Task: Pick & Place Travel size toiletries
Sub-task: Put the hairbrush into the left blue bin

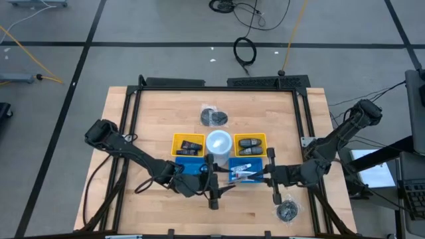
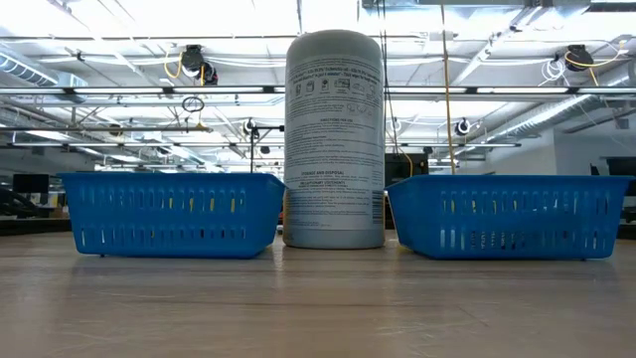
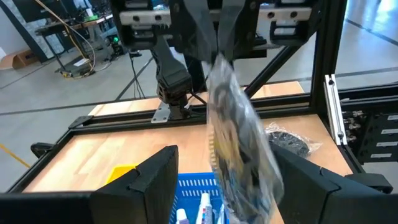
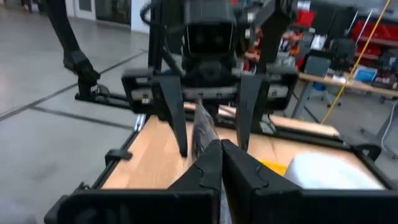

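The travel size toiletries [image 3: 200, 210] are small white tubes lying in the right-hand blue basket [image 1: 246, 174]; no gripper touches them. My right gripper [image 3: 217, 43] comes in from the table's right and is shut on a clear bag of dark metal bits [image 3: 239, 137] over that basket. My left gripper [image 1: 214, 180] faces it from the left and is open. Its two fingers [image 3: 155, 180] stand on either side of the hanging bag without touching it. My right gripper pinches the clear bag by its top edge [image 3: 217, 61] between its two shut fingers [image 4: 208, 165], coming in roughly level from the table's right side. The bag hangs below the fingers, lifted clear above the blue basket.
A second blue basket [image 2: 169, 211] stands left of a tall white canister [image 2: 335, 139]. Two yellow bins [image 1: 188, 145] with black gadgets sit behind the baskets. More bags of bits lie at the table's far middle [image 1: 214, 117] and near right [image 1: 287, 211]. A black frame [image 3: 329, 106] rims the table.
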Controlling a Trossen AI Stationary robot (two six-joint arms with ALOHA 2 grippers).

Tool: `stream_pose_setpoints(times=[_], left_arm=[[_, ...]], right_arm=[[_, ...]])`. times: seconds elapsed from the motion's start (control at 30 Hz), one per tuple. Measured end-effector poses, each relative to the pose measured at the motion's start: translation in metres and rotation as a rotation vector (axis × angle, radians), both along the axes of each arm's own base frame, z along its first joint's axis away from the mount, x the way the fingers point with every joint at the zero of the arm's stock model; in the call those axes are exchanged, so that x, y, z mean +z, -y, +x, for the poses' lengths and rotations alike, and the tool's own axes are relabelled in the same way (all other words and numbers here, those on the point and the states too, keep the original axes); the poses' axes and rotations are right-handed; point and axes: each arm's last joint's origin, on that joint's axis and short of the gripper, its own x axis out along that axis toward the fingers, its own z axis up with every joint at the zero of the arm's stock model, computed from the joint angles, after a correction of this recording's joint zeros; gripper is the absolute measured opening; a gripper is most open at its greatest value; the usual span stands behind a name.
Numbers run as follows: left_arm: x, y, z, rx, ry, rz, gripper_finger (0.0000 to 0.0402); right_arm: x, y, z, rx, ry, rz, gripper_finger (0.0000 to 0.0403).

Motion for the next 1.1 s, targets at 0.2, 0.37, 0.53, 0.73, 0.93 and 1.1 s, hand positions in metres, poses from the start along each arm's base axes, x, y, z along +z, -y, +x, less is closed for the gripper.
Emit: stream_pose_setpoints(times=[0.2, 0.37, 0.53, 0.73, 0.93, 1.1], left_arm=[[0.000, -0.006, 0.003, 0.026, 0.007, -0.055, 0.0230], [0.001, -0.010, 0.005, 0.043, 0.018, -0.085, 0.0230], [0.003, -0.010, 0.005, 0.040, 0.041, -0.083, 0.0202], [0.004, -0.009, 0.005, 0.031, 0.044, -0.048, 0.0048], [0.004, -0.009, 0.005, 0.018, 0.042, -0.046, 0.0018], [0.004, -0.008, 0.005, 0.019, 0.040, -0.026, 0.0011]], right_arm=[[0.011, 0.000, 0.000, 0.003, 0.100, -0.021, 0.0000], [0.011, -0.001, 0.001, 0.003, 0.104, -0.030, 0.0000], [0.009, -0.002, 0.002, 0.003, 0.098, -0.035, 0.0000], [0.009, -0.002, 0.002, 0.003, 0.096, -0.036, 0.0000], [0.008, -0.002, 0.002, 0.003, 0.093, -0.038, 0.0000], [0.008, -0.002, 0.002, 0.003, 0.091, -0.034, 0.0000]])
